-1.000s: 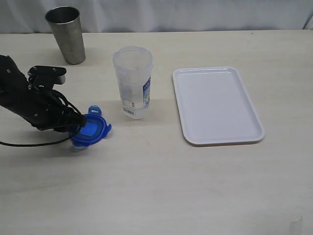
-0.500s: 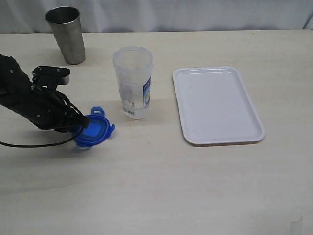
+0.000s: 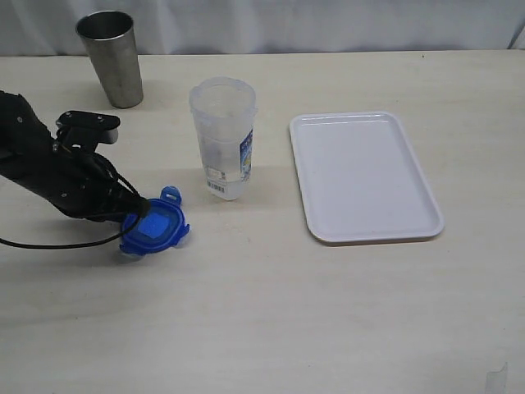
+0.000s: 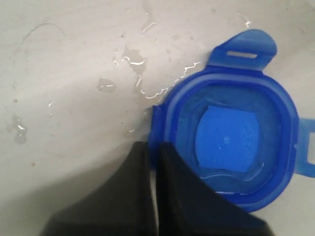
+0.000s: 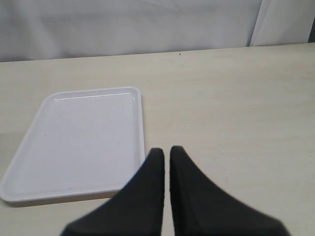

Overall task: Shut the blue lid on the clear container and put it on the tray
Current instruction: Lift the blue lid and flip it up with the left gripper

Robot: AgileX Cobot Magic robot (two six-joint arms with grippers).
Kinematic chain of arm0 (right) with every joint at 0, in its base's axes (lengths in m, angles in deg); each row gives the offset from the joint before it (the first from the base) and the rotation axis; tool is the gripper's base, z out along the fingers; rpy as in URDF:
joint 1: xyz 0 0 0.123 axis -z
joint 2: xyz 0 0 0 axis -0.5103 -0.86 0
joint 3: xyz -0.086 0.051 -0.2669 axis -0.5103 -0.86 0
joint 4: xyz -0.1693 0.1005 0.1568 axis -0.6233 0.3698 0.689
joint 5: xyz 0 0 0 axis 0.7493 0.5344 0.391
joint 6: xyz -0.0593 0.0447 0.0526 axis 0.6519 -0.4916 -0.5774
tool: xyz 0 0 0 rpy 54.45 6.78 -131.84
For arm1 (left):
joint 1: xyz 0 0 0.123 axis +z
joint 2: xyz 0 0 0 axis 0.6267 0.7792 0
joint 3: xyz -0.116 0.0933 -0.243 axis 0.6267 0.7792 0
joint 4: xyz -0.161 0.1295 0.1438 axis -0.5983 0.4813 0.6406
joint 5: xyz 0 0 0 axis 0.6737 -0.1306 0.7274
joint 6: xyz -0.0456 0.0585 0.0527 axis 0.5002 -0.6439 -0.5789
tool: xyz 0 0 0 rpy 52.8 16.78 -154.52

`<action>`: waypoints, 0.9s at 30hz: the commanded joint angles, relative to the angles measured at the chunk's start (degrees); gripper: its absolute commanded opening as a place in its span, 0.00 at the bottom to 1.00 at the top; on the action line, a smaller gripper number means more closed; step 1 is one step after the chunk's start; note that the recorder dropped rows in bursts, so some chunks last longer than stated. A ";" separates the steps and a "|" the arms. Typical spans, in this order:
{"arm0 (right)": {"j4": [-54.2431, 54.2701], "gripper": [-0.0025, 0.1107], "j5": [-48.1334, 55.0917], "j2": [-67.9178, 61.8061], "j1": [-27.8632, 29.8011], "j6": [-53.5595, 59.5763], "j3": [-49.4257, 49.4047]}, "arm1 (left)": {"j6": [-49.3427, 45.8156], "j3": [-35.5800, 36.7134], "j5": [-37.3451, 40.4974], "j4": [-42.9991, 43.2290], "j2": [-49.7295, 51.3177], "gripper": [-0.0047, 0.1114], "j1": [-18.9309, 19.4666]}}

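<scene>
Bright, even, diffuse light leaves soft, short shadows on the worktop (image 3: 271, 312). The exterior view is sharp. Up close, water drops (image 4: 140, 64) beside the lid (image 4: 226, 137) glint, and the left tool (image 4: 151, 145) casts a dim shadow.

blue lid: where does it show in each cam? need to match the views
Exterior: the blue lid sits left of centre, below-left of the clear container, at the left gripper tip.
Left wrist: it fills much of the picture, rim pinched in the shut left gripper.
Right wrist: not in it, only the tray and the shut right gripper.
Shared landmark: the tray, at right in the exterior view; the left gripper links exterior and left wrist.
</scene>
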 commanded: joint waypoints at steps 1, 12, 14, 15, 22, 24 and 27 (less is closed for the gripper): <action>-0.49 0.06 -0.15 0.08 0.23 0.47 -0.12 | -0.19 -0.51 -1.72 0.68 -0.56 0.04 -0.26; -0.49 0.06 -0.15 0.08 0.23 0.47 -0.12 | -0.19 -0.51 -2.09 1.85 -8.23 0.04 -0.26; -0.49 0.06 -0.15 0.08 0.23 0.47 -0.12 | -0.19 -0.51 -2.09 2.28 -10.60 0.04 -0.26; -0.49 0.06 -0.15 0.08 0.23 0.47 -0.12 | -0.19 -0.51 -2.23 2.75 -11.50 0.04 -0.26; -0.49 0.06 -0.15 0.08 0.23 0.47 -0.12 | -1.63 -0.51 -7.62 3.79 -16.72 0.04 -0.26; -0.49 0.06 -0.15 0.08 0.23 0.47 -0.12 | -1.63 -0.51 -9.75 5.19 -16.77 0.04 -0.26; -0.49 0.06 -0.15 0.08 0.23 0.47 -0.12 | -1.73 -0.63 -13.55 5.90 -16.77 0.04 -0.26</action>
